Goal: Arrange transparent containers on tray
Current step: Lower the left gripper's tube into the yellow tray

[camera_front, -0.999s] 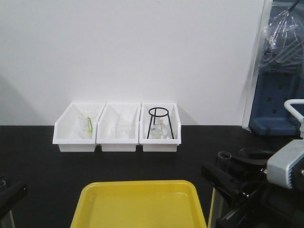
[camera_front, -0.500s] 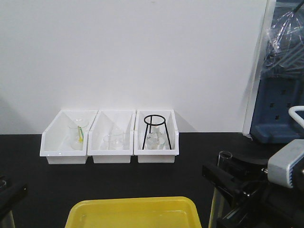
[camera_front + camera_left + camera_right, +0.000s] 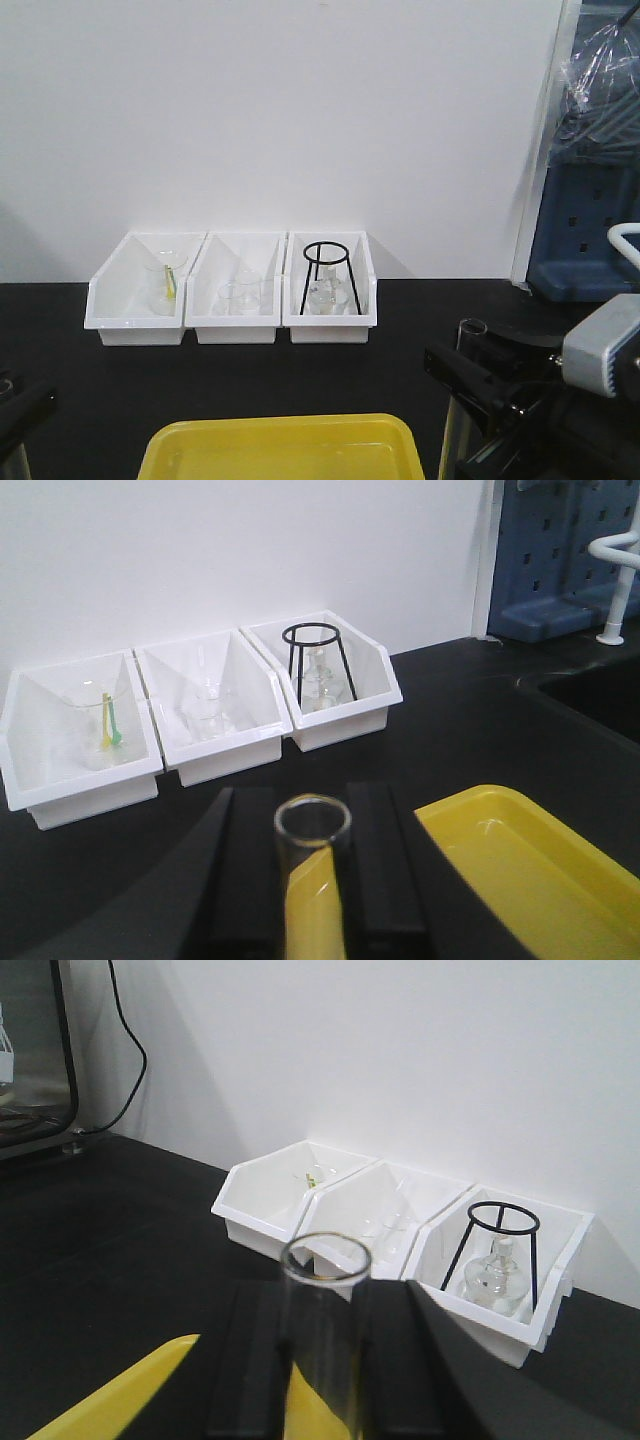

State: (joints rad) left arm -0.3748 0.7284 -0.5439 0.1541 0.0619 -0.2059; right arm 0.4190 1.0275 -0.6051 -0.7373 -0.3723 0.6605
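Left wrist-mounted cam: holds a clear glass test tube [image 3: 308, 900] upright in left gripper [image 3: 312, 810], jaws narrowed onto the glass either side, open rim up. Hangs over black worktop [image 3: 470, 730], w/ yellow tray [image 3: 520, 865] just to the right & lower; not yet on it.

Right wrist-mounted cam: same setup. Clamps second test tube [image 3: 322, 1360] in right gripper [image 3: 325, 1295], jaws pinched on the wall below the rim, w/ yellow tray at bottom left. Can't tell from these angles which tube is wider.

Front-facing cam: puts right gripper [image 3: 472, 355] right of the tray's near corner, apart from it. Shows only a dark sliver at the bottom-left edge, prob. the left arm.

Keeps both tubes vertical, prob. bc slim round glass would roll if laid loose. Grips below the rim, so leaves the base free for setting down.

Leaves three white bins [image 3: 235, 325] by the back wall alone: beakers [image 3: 240, 295] & black tripod stand [image 3: 327, 268], not task items.

Judged stage: both tubes in hand, move to tray pending. Calls for slow lowering & a light squeeze, given slippery, brittle glass.
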